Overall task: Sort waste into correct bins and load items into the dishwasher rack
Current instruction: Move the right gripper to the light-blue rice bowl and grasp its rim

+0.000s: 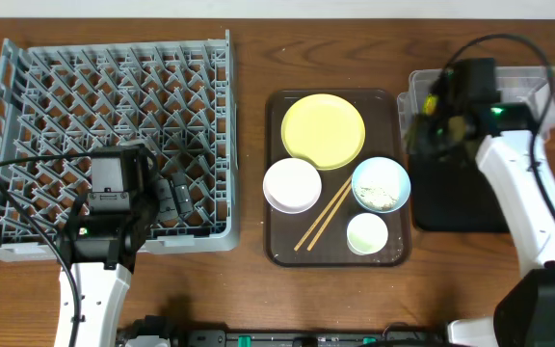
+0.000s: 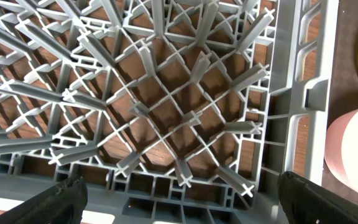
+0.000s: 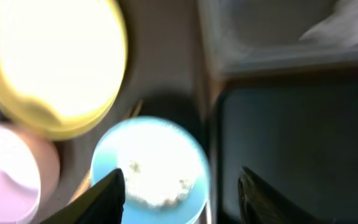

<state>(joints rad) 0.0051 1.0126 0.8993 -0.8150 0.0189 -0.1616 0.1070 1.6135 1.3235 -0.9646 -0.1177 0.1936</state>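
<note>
Tabletop point(image 1: 251, 39) of brown wood, seen from above, with your two arms reaching in from the near edge. On your left sits the large square grey plastic dishwasher rack point(image 1: 114, 87), its lattice of pegs holding no dishes. Your left gripper point(image 1: 176, 193) hangs over the rack's near right corner; its wrist view shows both dark fingers point(image 2: 55, 199) spread wide, with only rack pegs between them. In the middle lies a dark brown rectangular serving tray point(image 1: 276, 241). It carries a round yellow plate point(image 1: 323, 130) at the far end, a white bowl point(image 1: 292, 185) just beside it, and a light blue bowl point(image 1: 381, 183) containing loose white rice-like scraps point(image 1: 381, 196). A small white cup point(image 1: 367, 233) stands at the near right. Two thin wooden chopsticks point(image 1: 324, 214) lie diagonally between the bowls. On your right, a clear plastic rectangular tub point(image 1: 538, 82) sits at the far side, touching a shallow black rectangular tray point(image 1: 461, 193) nearer you. Your right gripper point(image 3: 179, 196) hovers where tub, black tray and serving tray meet. Its blurred wrist view shows the jaws parted and holding nothing.
</note>
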